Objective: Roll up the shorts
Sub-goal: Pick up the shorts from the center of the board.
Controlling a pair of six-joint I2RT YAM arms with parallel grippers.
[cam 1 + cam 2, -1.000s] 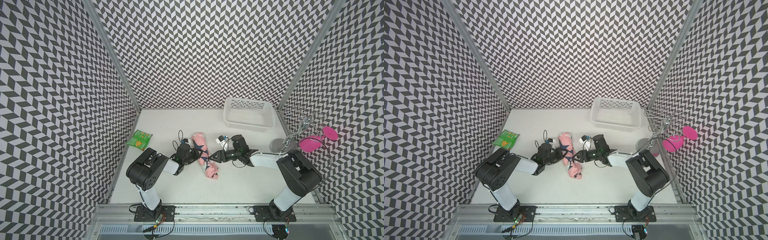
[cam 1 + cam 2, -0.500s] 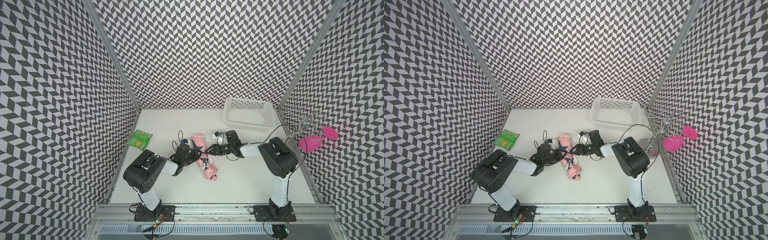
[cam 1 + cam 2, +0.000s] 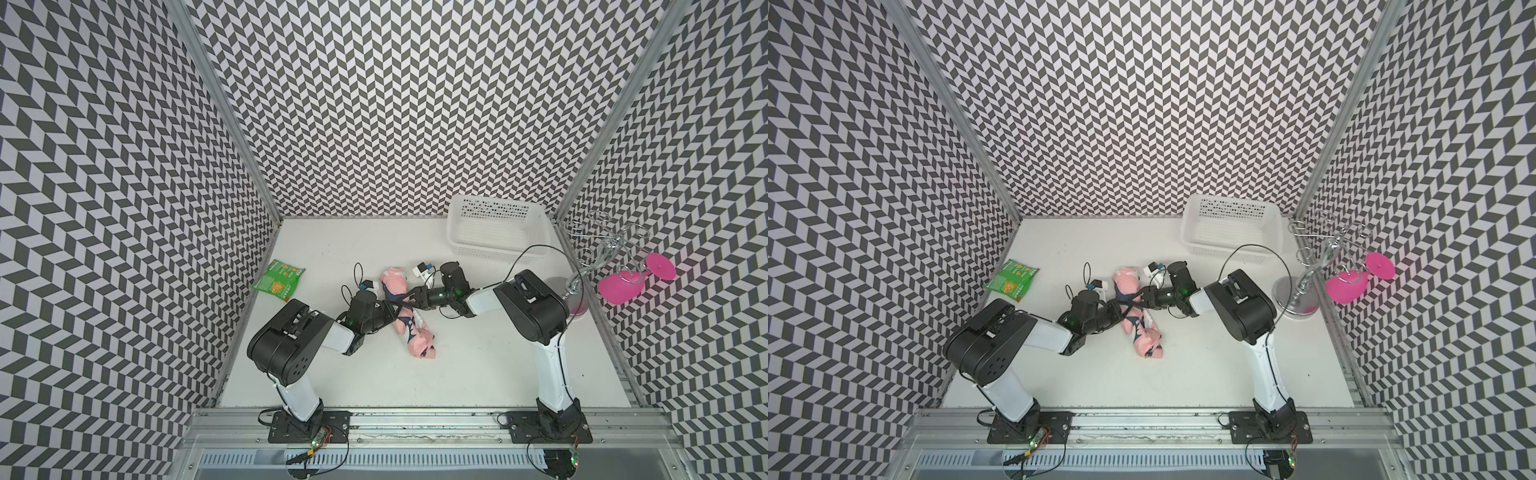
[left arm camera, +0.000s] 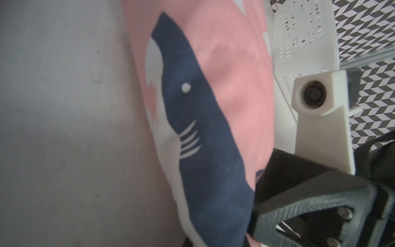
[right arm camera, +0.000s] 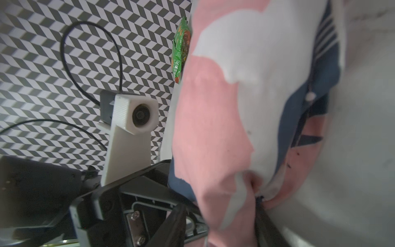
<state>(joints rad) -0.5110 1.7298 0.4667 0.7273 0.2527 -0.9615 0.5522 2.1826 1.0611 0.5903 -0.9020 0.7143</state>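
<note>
The pink fabric shorts (image 3: pixel 411 332) printed with navy-and-white sharks lie as a tight tube about mid-way across the white tabletop (image 3: pixel 478 374), between the 2 arms. The tube's long axis runs far to near, with the near end leaning a little to the right.

Both grippers meet it around mid-length, crosswise to that axis. The left gripper (image 3: pixel 394 308) is against its left flank, and the right gripper (image 3: pixel 409 297) is against its right flank, slightly farther back. In the right wrist view the right fingers (image 5: pixel 266 222) straddle the roll with pink cloth puckered between them, which I read as a grasp on the shorts. The left gripper is clenched almost fully at the fabric's edge; I cannot tell whether it pinches a layer.

The rolling looks nearly done. The near end sits free of both grippers and flares slightly, so the next move likely depends on keeping force square to the axis. Neither arm is clearly nearer.
</note>
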